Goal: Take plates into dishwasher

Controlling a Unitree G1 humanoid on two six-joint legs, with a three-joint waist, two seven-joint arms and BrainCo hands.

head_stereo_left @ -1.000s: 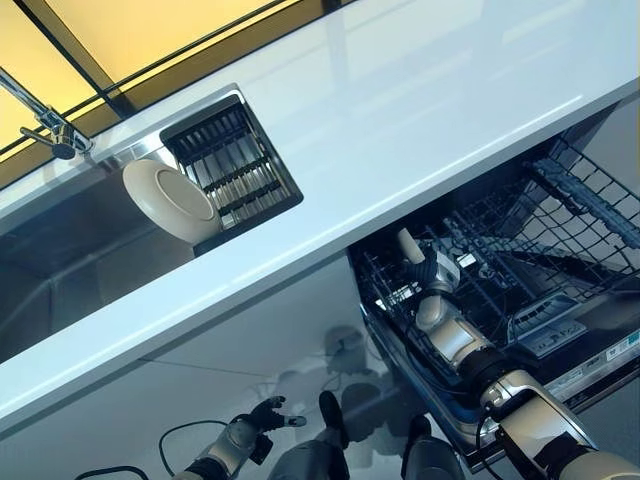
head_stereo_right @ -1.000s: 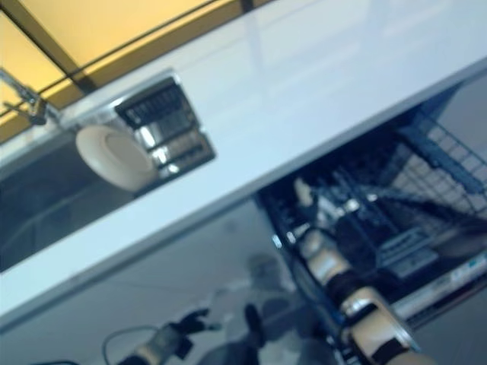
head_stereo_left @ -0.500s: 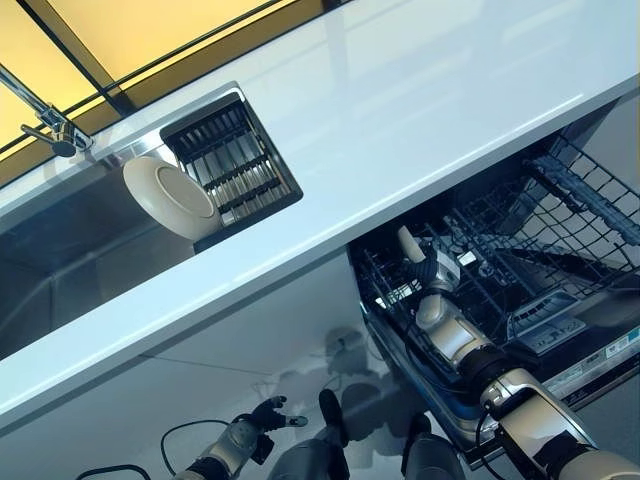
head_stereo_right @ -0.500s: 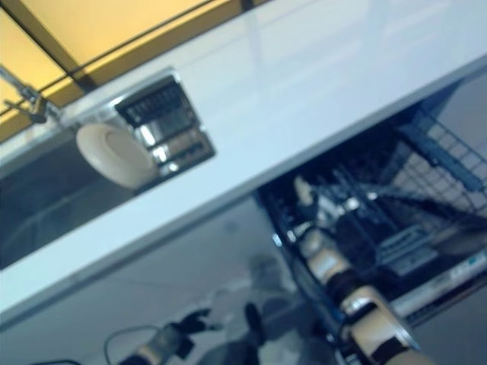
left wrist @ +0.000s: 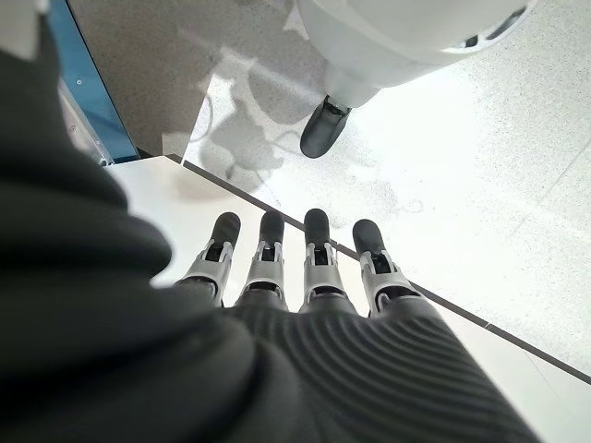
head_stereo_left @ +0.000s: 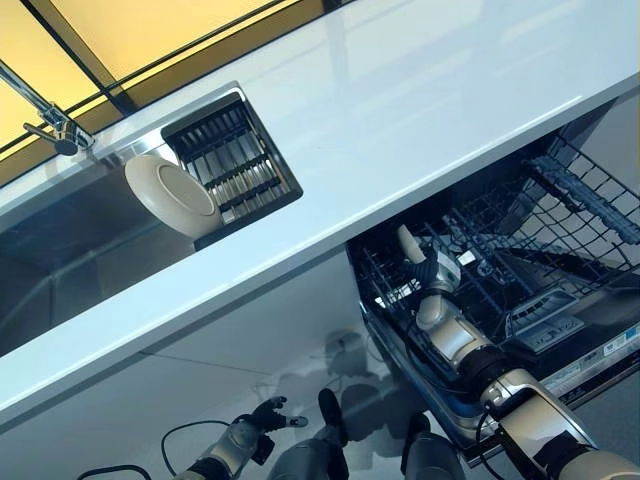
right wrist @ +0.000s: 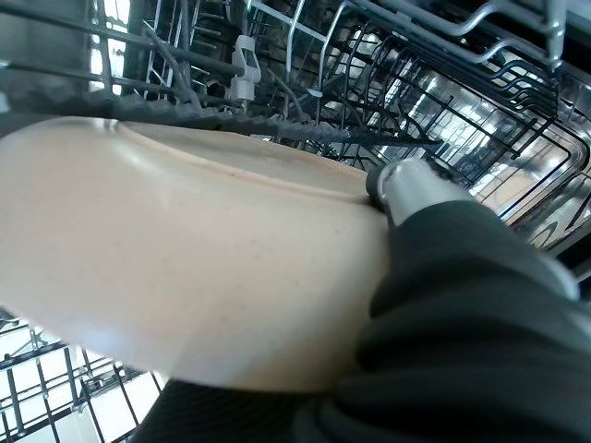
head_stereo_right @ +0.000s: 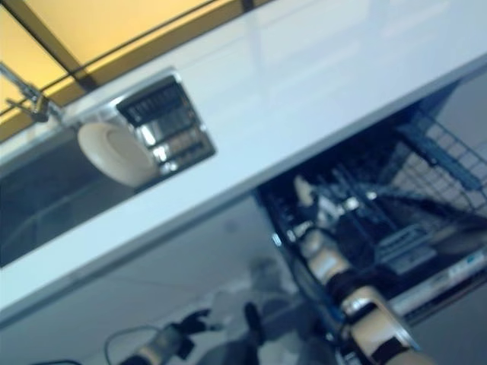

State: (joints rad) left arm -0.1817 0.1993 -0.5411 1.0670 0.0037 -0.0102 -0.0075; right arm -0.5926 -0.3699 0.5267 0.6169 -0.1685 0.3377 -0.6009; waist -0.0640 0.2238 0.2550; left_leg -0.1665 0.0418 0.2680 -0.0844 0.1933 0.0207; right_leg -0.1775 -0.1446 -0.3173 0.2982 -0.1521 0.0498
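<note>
Your right hand (head_stereo_left: 428, 272) is inside the dishwasher's lower rack (head_stereo_left: 560, 230), thumb (right wrist: 413, 187) pinching a cream plate (right wrist: 175, 277) held among the wire tines. A second cream plate (head_stereo_left: 172, 197) leans in the sink (head_stereo_left: 60, 250) against the drain rack (head_stereo_left: 230, 165) beside the counter (head_stereo_left: 400, 110). Your left hand (left wrist: 295, 277) hangs low over the floor, fingers straight and apart.

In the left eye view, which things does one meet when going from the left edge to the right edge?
Faucet → cream plate standing in the sink → drying rack → right hand holding a second plate → dishwasher rack.
</note>
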